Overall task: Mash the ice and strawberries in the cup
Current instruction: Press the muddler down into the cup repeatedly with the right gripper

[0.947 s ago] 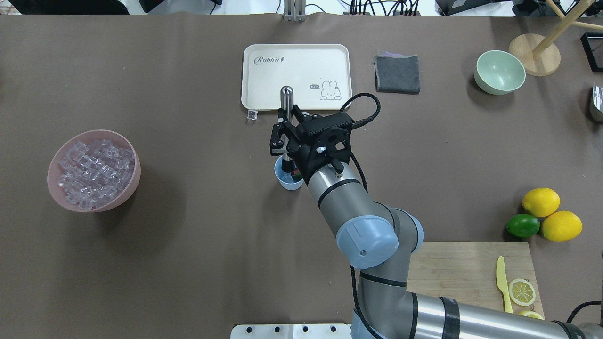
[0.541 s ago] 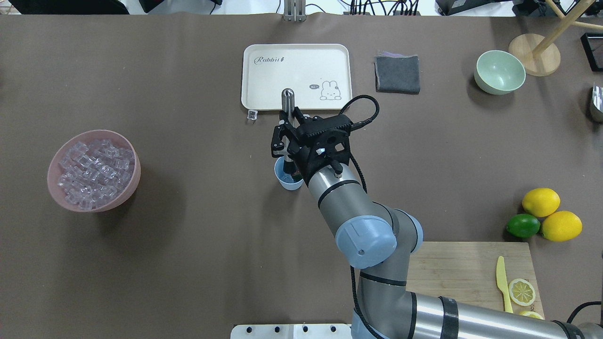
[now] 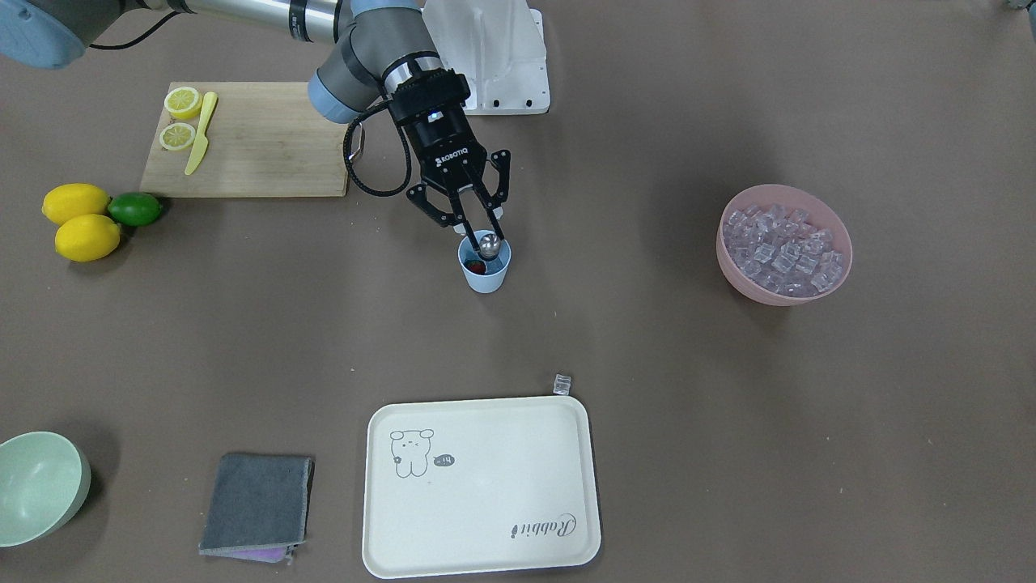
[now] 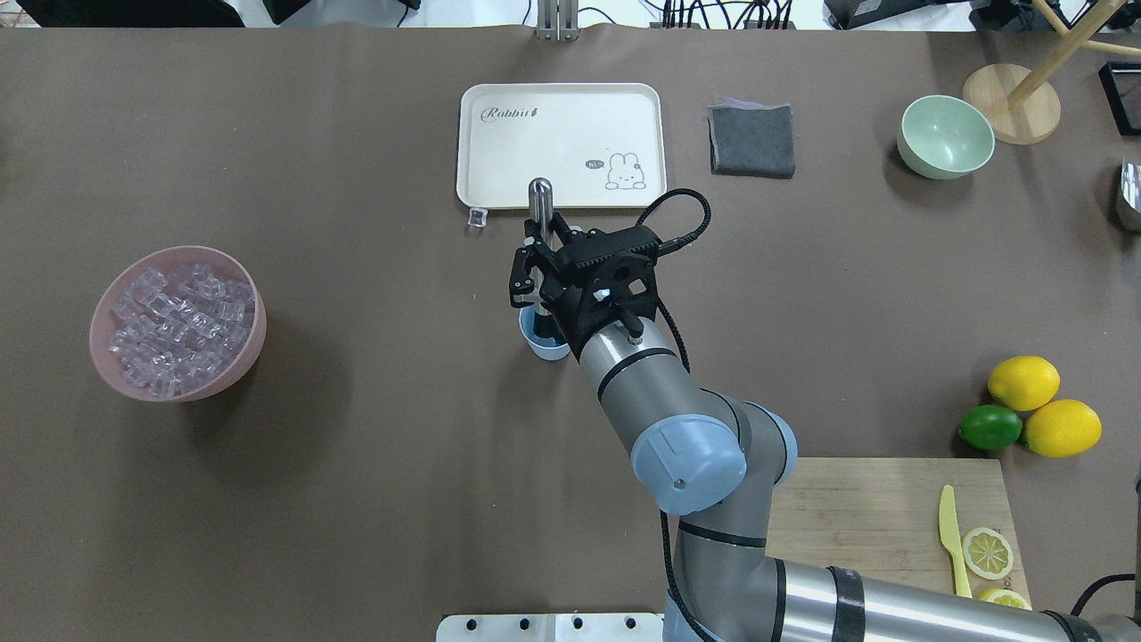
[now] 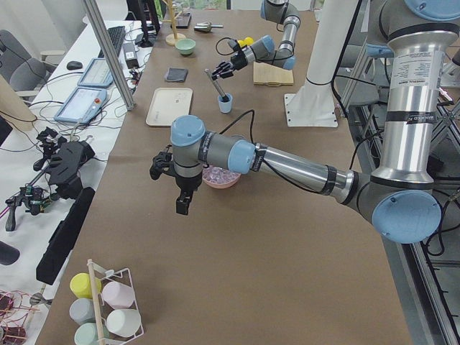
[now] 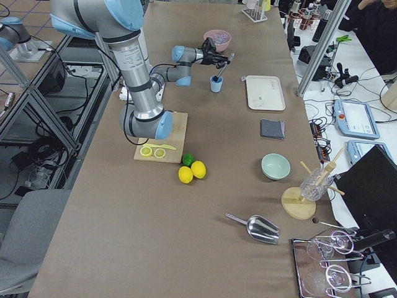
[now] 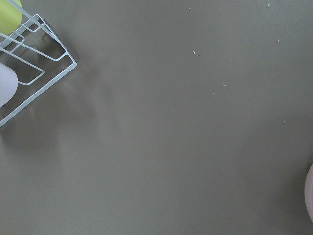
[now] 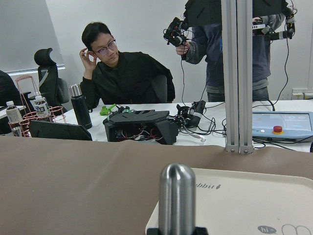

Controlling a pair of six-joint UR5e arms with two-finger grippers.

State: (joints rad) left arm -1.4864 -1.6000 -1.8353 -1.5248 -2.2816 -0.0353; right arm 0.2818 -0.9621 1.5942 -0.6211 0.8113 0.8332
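The light blue cup (image 3: 486,275) stands mid-table; it also shows in the overhead view (image 4: 540,344), partly hidden by my right wrist. A red strawberry (image 3: 477,265) lies inside it. My right gripper (image 3: 479,223) is shut on an upright metal muddler (image 3: 489,241) whose lower end is in the cup; its rounded top shows in the overhead view (image 4: 540,198) and the right wrist view (image 8: 177,196). Ice cubes (image 3: 781,243) fill the pink bowl (image 4: 114,374). I cannot tell whether ice lies in the cup. My left gripper (image 5: 183,205) hangs above the table; it is open.
A cream tray (image 4: 562,98) lies beyond the cup, with one loose ice cube (image 4: 478,218) at its corner. A grey cloth (image 4: 753,140), mint bowl (image 4: 945,135), lemons and a lime (image 4: 989,427), and a cutting board (image 4: 874,508) with a knife are on the right.
My right gripper has shifted slightly with the muddler. The muddler's top now sits lower and nearer the cup in the overhead view. The cup has not moved.
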